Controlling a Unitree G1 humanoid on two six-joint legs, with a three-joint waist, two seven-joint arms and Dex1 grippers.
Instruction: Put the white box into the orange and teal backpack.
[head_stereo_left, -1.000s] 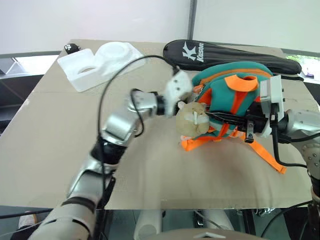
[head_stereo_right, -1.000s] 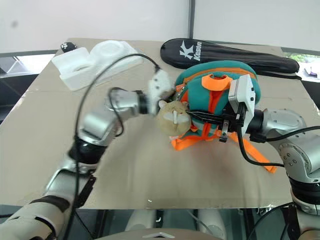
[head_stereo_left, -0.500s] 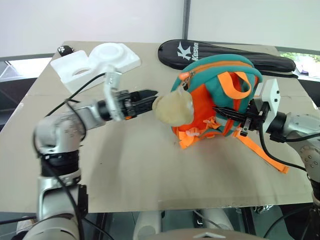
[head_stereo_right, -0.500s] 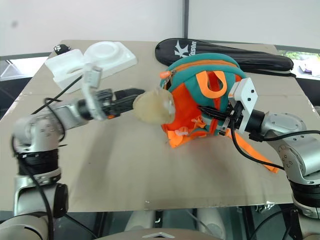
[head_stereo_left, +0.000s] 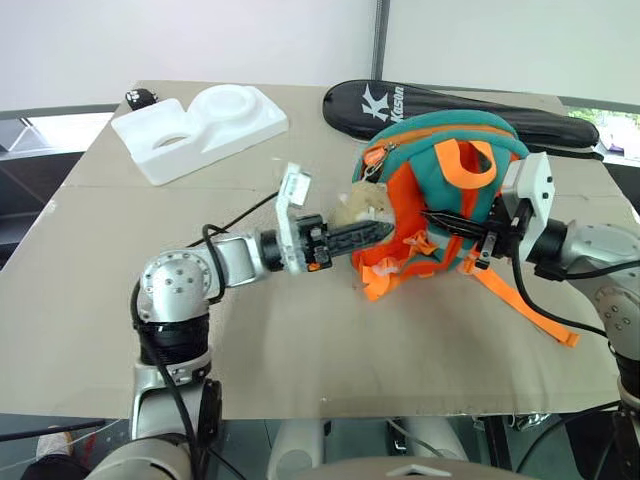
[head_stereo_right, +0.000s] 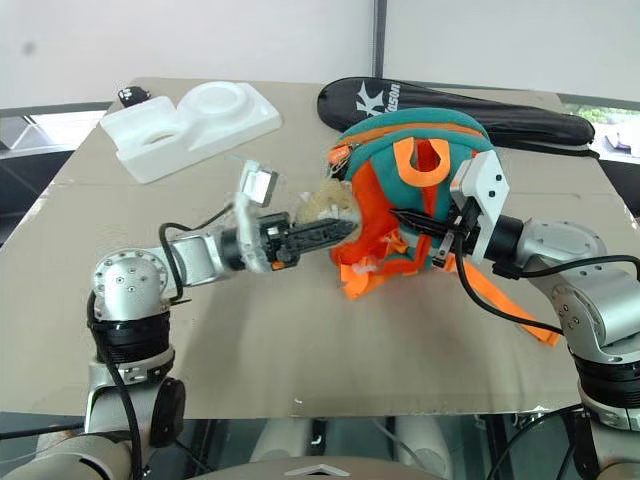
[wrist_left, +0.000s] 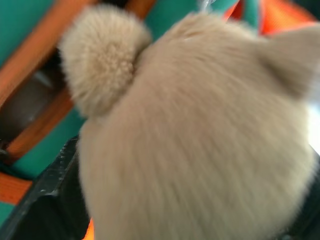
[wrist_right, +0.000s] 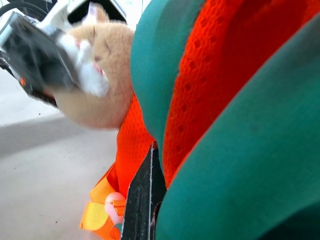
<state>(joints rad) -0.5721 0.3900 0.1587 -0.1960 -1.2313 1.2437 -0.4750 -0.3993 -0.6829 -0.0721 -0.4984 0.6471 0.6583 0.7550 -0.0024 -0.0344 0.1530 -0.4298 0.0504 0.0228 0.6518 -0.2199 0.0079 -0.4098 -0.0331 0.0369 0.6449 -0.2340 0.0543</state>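
Note:
The orange and teal backpack (head_stereo_left: 440, 170) stands upright at the table's middle right, orange panel facing me. A tan plush toy (head_stereo_left: 352, 210) hangs at its left side. My left gripper (head_stereo_left: 378, 232) reaches in level from the left, and the plush toy (wrist_left: 200, 140) fills the gap between its black fingers (wrist_left: 45, 200). My right gripper (head_stereo_left: 440, 222) is shut on the backpack's fabric at its right front; the teal and orange cloth (wrist_right: 240, 125) lies against its finger (wrist_right: 142, 200). The white box is at the table's back left.
The white box lies at the back left, with a small black object (head_stereo_left: 143, 97) beside it. A long black racket cover (head_stereo_left: 450, 105) lies behind the backpack. An orange strap (head_stereo_left: 530, 310) trails toward the table's right front; the tan table (head_stereo_left: 300, 340) stretches in front.
The backpack has swung upright, its orange panel now facing me. My left gripper drew back to the left, rolled over and closed in on the plush toy again. The right gripper kept its hold.

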